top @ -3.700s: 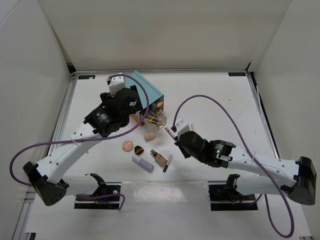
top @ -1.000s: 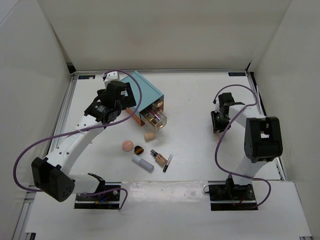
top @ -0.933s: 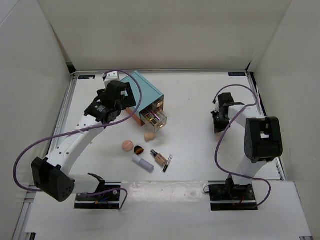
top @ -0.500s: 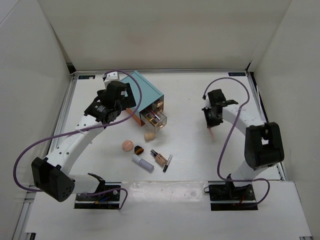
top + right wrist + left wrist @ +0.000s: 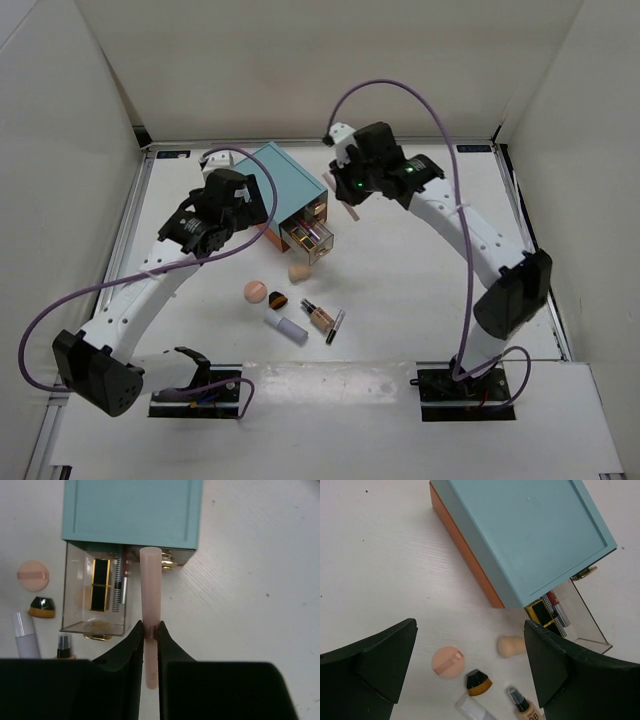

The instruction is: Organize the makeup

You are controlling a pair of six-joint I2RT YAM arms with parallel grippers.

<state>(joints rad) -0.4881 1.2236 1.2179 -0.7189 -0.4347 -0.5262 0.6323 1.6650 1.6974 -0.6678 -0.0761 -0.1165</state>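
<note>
My right gripper [image 5: 150, 627] is shut on a slim pink pencil [image 5: 151, 590] and holds it above the table by the teal box [image 5: 288, 185], to the right of its open clear drawer [image 5: 95, 595]. A black-gold lipstick [image 5: 101, 584] lies in that drawer. My left gripper [image 5: 470, 655] hangs open and empty left of the box. On the table under it lie the peach puff [image 5: 448, 661], beige sponge [image 5: 510, 646], black-gold brush cap [image 5: 478, 682], white tube [image 5: 286, 327] and foundation bottle [image 5: 318, 314]. A dark slim pencil [image 5: 335, 326] lies next to the bottle.
The teal box has an orange side [image 5: 465, 550] and a brass drawer knob [image 5: 167, 562]. White walls enclose the table on three sides. Purple cables [image 5: 400, 90] arc over both arms.
The right arm has swung from the table's right side across to the teal box, carrying the pink pencil. The left arm has shifted slightly, its gripper still open.
</note>
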